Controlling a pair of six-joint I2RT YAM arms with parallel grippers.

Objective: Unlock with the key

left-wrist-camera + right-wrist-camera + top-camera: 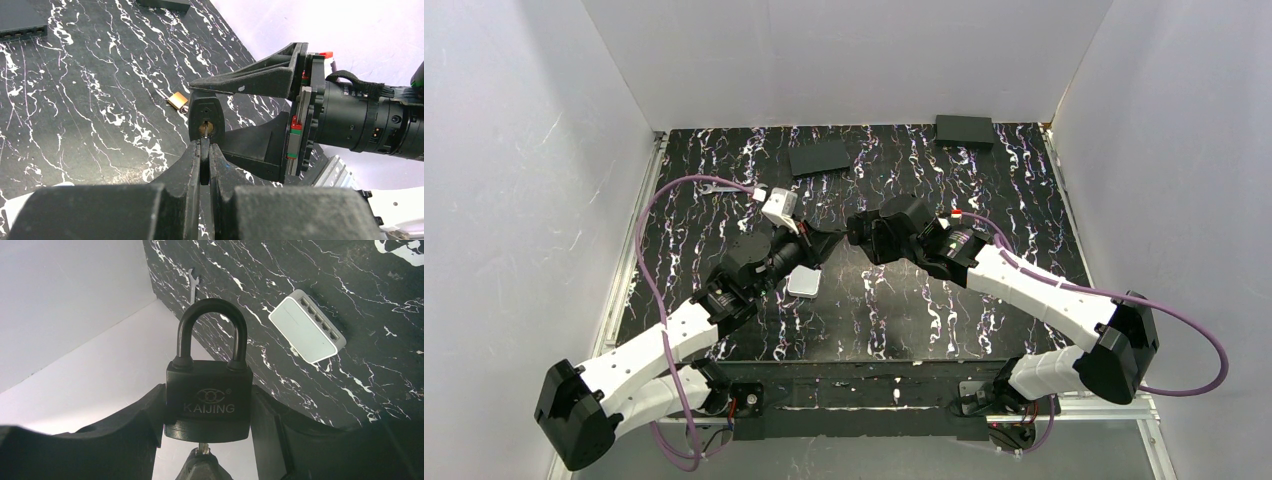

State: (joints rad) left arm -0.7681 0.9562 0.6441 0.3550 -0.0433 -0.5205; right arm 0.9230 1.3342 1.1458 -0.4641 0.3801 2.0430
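Where the two arms meet above mid-table, we find the right claw [209, 412] partly spread and clamped on the padlock [209, 390], one finger each side of the body. The shackle points away from the wrist and is seated at both ends. Lock is off the table, keyhole end facing the left arm.

We note the left claw [204, 150] pressed together, pinching the key [206, 129]. Its head is lost btwn the dark fingers; only a bit of brass blade shows, sitting in the keyhole. Key is in the air, at the lock's underside, btwn the two claws.

On the table we log:
- small brass lock [176, 100], lying flat beyond the claws
- white box [804, 283] w/ a row of ports, just beside the left wrist in top view
- wrench [194, 282] near the wall
- black box [820, 157] and second black box [964, 131] toward the far edge
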